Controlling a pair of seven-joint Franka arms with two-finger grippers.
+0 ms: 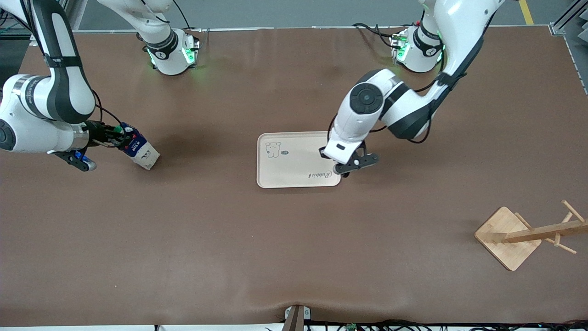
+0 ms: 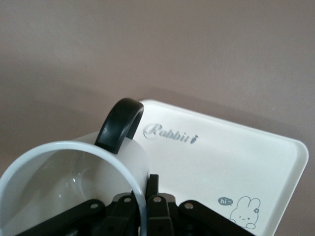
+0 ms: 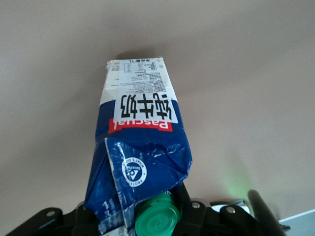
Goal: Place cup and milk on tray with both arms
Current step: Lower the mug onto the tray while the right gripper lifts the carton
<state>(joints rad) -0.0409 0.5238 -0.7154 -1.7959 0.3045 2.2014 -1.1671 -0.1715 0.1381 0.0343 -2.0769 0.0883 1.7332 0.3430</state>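
The white cup (image 2: 59,184) with its black handle (image 2: 120,124) hangs from my left gripper (image 2: 146,191), which is shut on the cup's rim, one finger inside and one outside. It is over the cream tray (image 2: 221,157) next to the "Rabbit" lettering. In the front view the left gripper (image 1: 347,162) is over the tray (image 1: 294,170) at its corner toward the left arm's end, and the cup is hidden under the hand. My right gripper (image 1: 115,136) is shut on the top of the tilted blue milk (image 1: 140,151) at the right arm's end. The green cap (image 3: 156,219) sits between the right gripper's (image 3: 142,214) fingers, on the milk (image 3: 140,132).
A wooden rack (image 1: 507,236) with a square base and a pegged pole stands nearer the front camera, toward the left arm's end of the table. Brown tabletop (image 1: 229,239) lies between the milk and the tray.
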